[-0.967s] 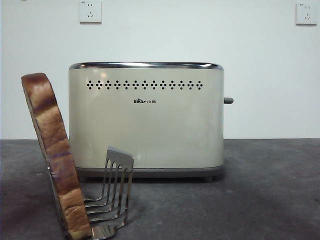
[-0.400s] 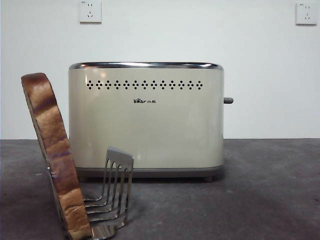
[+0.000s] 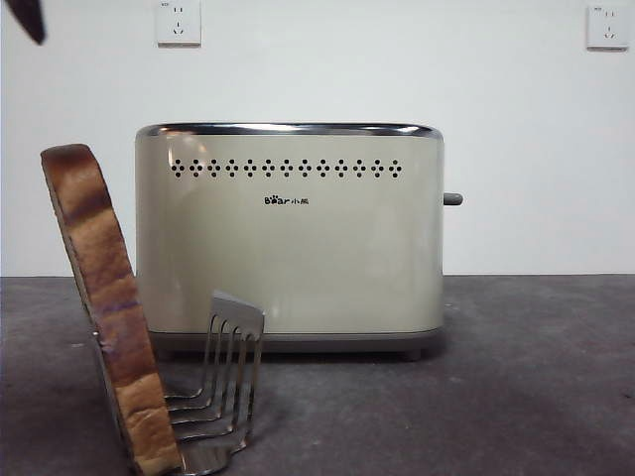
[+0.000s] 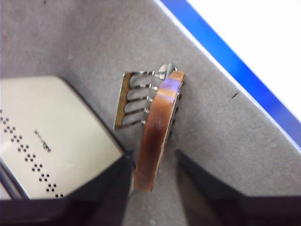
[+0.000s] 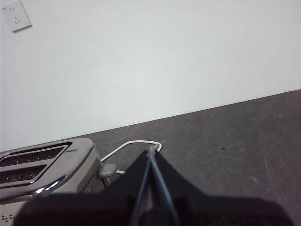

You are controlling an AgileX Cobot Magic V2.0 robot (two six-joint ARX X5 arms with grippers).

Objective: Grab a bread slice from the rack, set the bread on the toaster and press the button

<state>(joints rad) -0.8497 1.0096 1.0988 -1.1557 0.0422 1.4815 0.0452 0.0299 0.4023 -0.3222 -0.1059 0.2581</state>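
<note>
The slice of bread (image 3: 107, 307) is the only one, one thick slice with a dark crust, leaning upright in the rack (image 3: 213, 392) at the near left part of the tabletop (image 3: 516, 377). There is one rack, its slotted end plate standing just in front of the one cream toaster (image 3: 290, 238). The toaster's two top slots show in my right wrist view, and its single grey button (image 3: 453, 199) sticks out of the narrow side. A white cord (image 5: 136, 146) lies on the tabletop beside that side. Two wall sockets (image 3: 179, 22) sit on the wall behind.

My left gripper (image 4: 153, 162) hangs above the bread with its two jaws partly open, one on each side of the slice's rounded top, not touching it. In the front view only a black tip shows at the top left corner. My right gripper (image 5: 150, 157) waits near the button with its jaws pressed together, holding nothing.
</note>
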